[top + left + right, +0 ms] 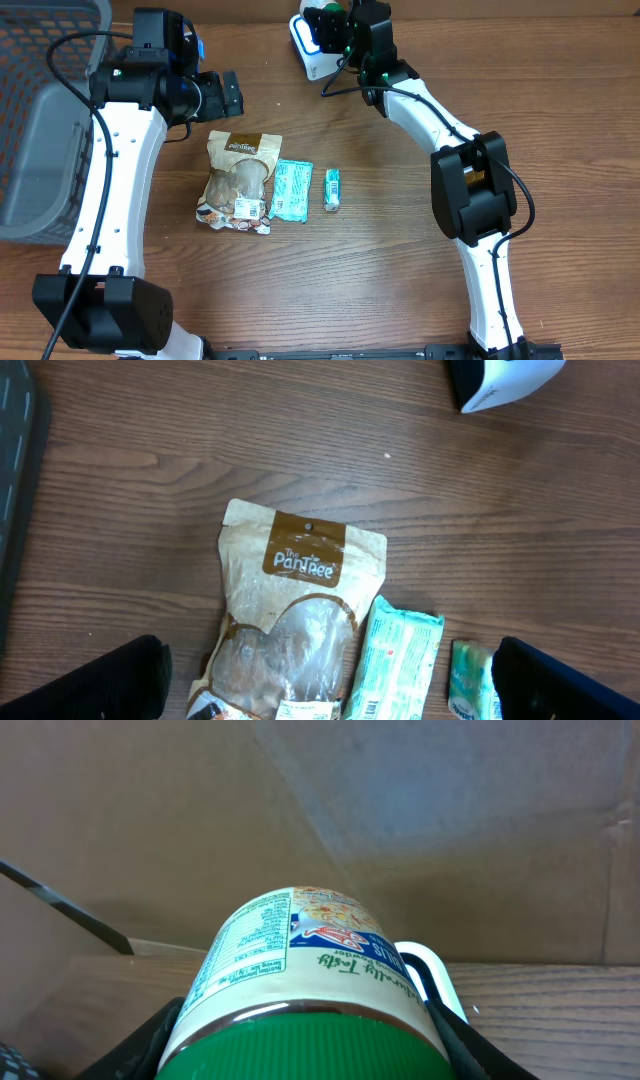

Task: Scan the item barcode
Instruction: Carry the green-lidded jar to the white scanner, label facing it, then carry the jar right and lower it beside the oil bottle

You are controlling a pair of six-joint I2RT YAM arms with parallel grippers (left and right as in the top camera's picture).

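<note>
Right gripper [335,28] clamped on green-lidded canister [300,970], held at the table's far edge just beside the white scanner [306,55]; left gripper [232,97] jaws spread wide, empty, near snack pouch [295,630].

I note both arms alike: left arm [108,180] and right arm [425,105], white link shells, black joint housings. Black cables [60,45] loop along each. Yellowish patch at right elbow joint [472,180]; green lights near its wrist. Blue marking on left wrist. Left base [100,308] a black block. Left fingers [110,680] matte black, blunt.
</note>
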